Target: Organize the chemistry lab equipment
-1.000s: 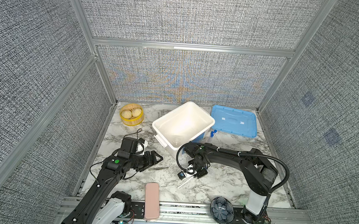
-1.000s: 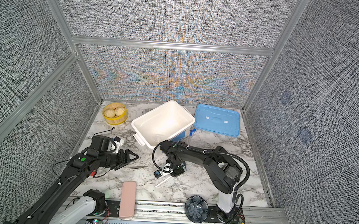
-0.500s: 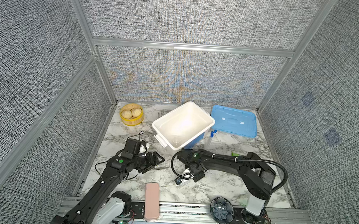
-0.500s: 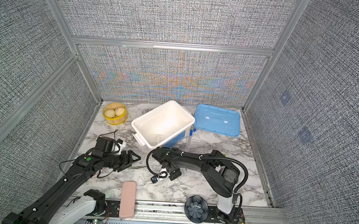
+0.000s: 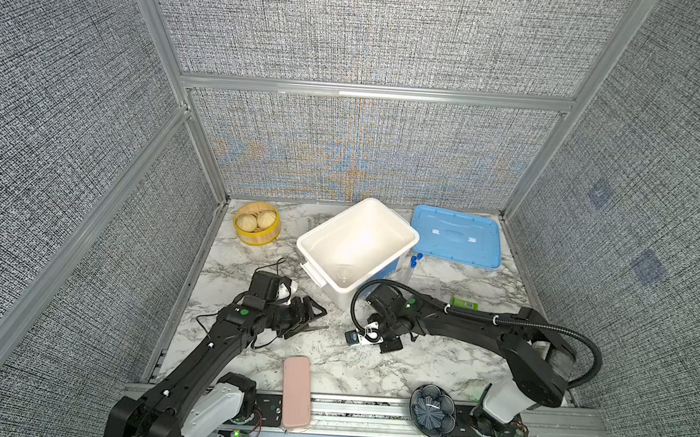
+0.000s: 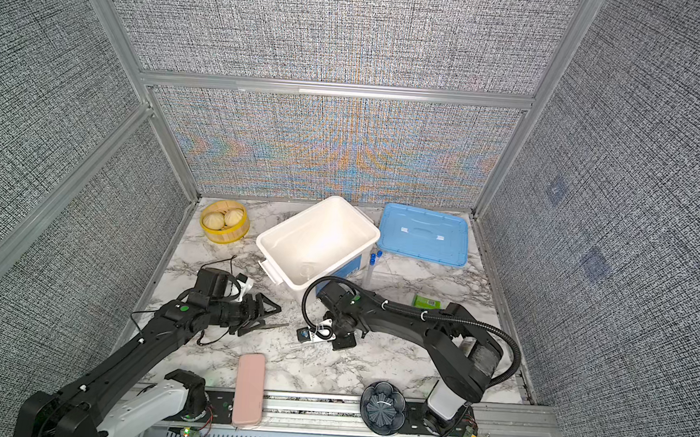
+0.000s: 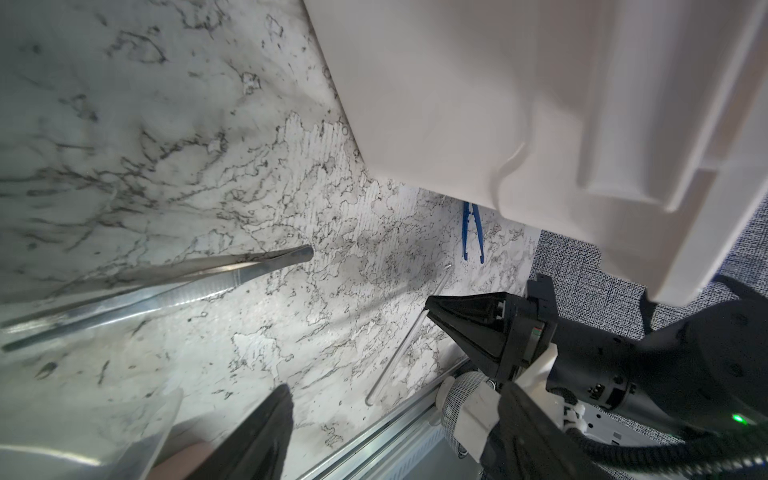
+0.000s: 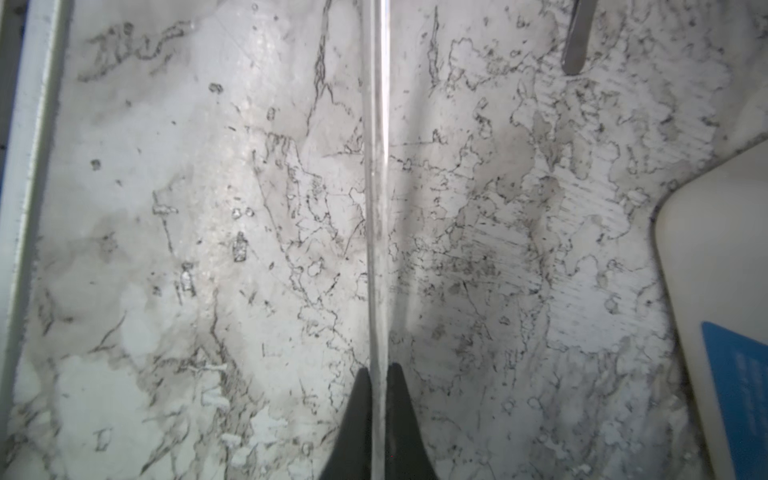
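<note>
My right gripper (image 8: 378, 374) is shut on one end of the thin clear rod (image 8: 376, 166), low over the marble in front of the white bin; in both top views it (image 5: 386, 344) (image 6: 343, 342) points front-left. My left gripper (image 7: 397, 386) stands open, empty, beside the grey metal tweezers (image 7: 166, 286) (image 5: 316, 329) lying flat. The rod (image 7: 407, 332) lies between the two grippers. Blue tweezers (image 7: 471, 232) lie by the bin's wall. Blue-capped tubes (image 5: 414, 265) (image 6: 372, 262) stand in a clear rack (image 5: 423, 282) right of the bin. A small glass vessel (image 5: 343, 273) sits inside the bin.
The white bin (image 5: 382, 213) stands mid-table with its blue lid (image 5: 455, 238) behind right. A yellow steamer basket (image 5: 256, 224) is back left. A pink case (image 5: 296, 391) and a dark flower-shaped dish (image 5: 432, 407) lie on the front rail. A green box (image 5: 464, 304) sits behind my right arm.
My right gripper has swung a little over the front of the table and closed on the rod. My left gripper has edged slightly right and stayed open.
</note>
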Controlling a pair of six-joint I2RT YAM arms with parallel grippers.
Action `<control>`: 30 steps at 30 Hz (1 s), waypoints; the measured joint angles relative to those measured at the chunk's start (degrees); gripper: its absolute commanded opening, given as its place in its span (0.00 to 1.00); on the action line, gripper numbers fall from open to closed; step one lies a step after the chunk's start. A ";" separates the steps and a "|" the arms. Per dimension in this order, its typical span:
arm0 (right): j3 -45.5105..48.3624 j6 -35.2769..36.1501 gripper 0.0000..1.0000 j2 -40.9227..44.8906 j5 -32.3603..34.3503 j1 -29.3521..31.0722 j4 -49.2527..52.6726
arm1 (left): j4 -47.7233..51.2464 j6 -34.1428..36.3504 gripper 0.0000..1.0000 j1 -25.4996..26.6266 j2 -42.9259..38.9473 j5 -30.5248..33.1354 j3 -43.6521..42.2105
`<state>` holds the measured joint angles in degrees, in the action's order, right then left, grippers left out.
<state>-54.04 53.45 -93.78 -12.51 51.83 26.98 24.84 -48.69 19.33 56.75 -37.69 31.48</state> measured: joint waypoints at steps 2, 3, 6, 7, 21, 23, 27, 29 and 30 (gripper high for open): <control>1.05 -1.44 0.00 0.55 -1.11 -0.48 -2.34 | -0.85 -0.24 0.79 0.52 1.16 -0.07 0.00; 1.64 -2.40 0.00 1.07 -1.64 -0.79 -3.72 | -1.27 -0.46 0.79 0.87 1.92 -0.20 0.07; 3.23 -4.92 0.00 2.71 -3.26 -1.55 -7.50 | -3.08 -0.92 0.78 2.16 3.67 -0.92 0.07; 3.89 -5.90 0.00 3.41 -3.87 -1.81 -9.07 | -3.87 -1.07 0.77 2.69 4.33 -1.42 0.04; 8.00 -17.03 0.00 5.60 -6.40 -4.26 -23.45 | -10.54 -2.84 0.65 7.02 8.79 -5.81 1.16; 7.98 -17.55 0.00 5.57 -6.86 -4.26 -24.52 | -11.06 -3.10 0.63 7.50 9.60 -5.86 1.42; 8.04 -18.14 0.00 5.55 -7.58 -4.02 -25.51 | -12.04 -3.43 0.59 8.15 10.10 -6.01 1.99; 8.07 -18.14 0.00 5.66 -8.11 -3.67 -25.79 | -12.37 -3.74 0.56 8.24 10.21 -5.97 2.14; 8.11 -18.12 0.00 5.84 -8.41 -3.41 -25.94 | -12.46 -3.78 0.54 8.26 10.27 -5.95 2.14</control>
<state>-45.93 35.33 -87.94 -20.93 48.42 1.04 12.38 -52.47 27.59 67.02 -43.64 33.63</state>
